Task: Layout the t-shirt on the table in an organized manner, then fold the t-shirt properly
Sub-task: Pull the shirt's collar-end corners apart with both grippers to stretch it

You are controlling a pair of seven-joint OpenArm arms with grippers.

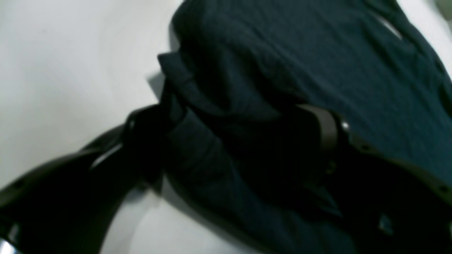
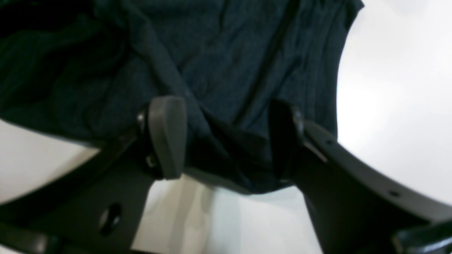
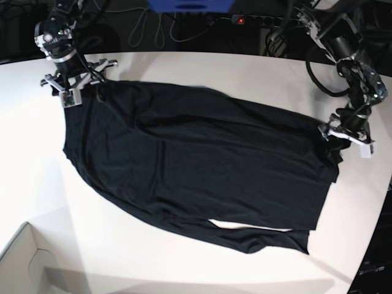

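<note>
Both pincers (image 1: 229, 141) (image 2: 226, 137) wide astride t-shirt (image 3: 196, 171).

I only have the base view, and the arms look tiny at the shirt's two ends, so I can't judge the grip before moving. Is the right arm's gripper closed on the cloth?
Observer: No. In the right wrist view, the right gripper has its fingers standing apart, with a fold of the t-shirt loose between them.
Operator: And the left one?
Observer: The left gripper is spread wide too, with bunched cloth in the gap, though that view is blurred.
Operator: Which part of the shirt is the right one at?
Observer: Its edge. The bare white table shows just past the hem, below and beside the fingers.
</note>
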